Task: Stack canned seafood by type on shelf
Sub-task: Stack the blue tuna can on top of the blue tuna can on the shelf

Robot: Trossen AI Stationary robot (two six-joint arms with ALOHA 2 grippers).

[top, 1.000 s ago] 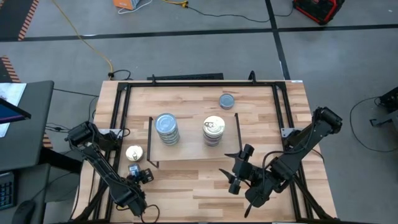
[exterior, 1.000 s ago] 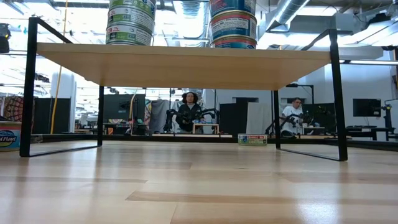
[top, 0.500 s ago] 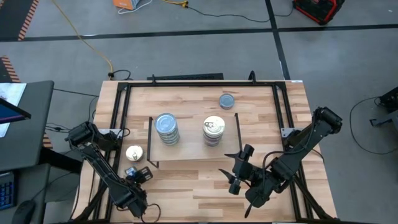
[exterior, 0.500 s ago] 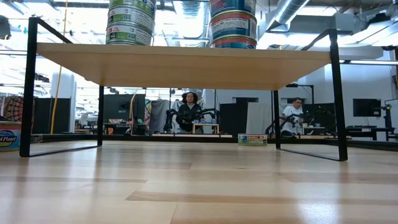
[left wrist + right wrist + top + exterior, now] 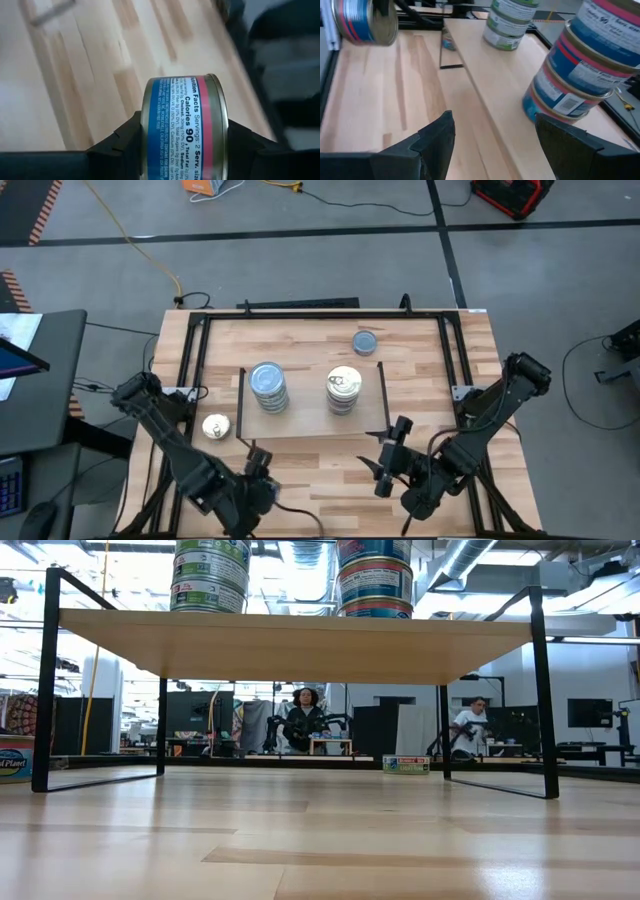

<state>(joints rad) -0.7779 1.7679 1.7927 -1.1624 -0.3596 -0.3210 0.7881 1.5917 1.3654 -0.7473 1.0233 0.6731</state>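
Observation:
The shelf stands mid-table with its wooden top on thin black legs. It carries a stack of blue-grey-lidded tins and a stack of silver-gold-lidded tins. My left gripper hovers near the table's front edge, left of centre. It is shut on a tin with a blue and pink label, which also shows in the right wrist view. My right gripper hangs open in front of the shelf's near right corner, with nothing between its fingers. My left gripper pinches the tin between its two fingers, one on each flat end, so the labelled side wall faces the wrist camera. The fingers slant down from above. The tin stands on edge, lifted clear of the table.
A gold-lidded tin sits on the table left of the shelf, and shows at the left edge of the low view. A blue-grey-lidded tin sits beyond the shelf. A black frame borders the tabletop. People sit in the room behind.
My left gripper has risen from the table by the shelf's near left leg. It has moved toward the right and the near edge and rolled its wrist. The tin it holds has come up clear of the table and turned onto its edge.

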